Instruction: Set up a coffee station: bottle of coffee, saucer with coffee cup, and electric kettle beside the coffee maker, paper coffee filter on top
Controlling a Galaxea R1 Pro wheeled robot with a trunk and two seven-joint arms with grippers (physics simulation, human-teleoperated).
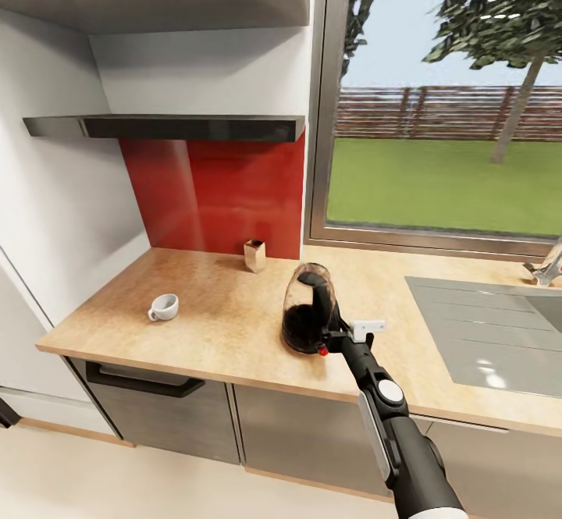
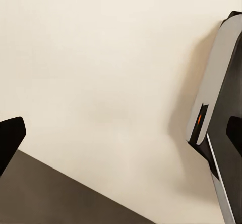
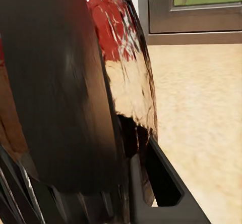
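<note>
Right gripper clamps the black loop handle of the rounded clear glass electric kettle, upright on the beige wood-grain kitchen countertop.

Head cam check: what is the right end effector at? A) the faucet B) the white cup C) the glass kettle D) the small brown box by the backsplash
C: the right end effector sits at the handle side of the electric kettle on the kitchen countertop; the coffee cup stands apart, further left.
</note>
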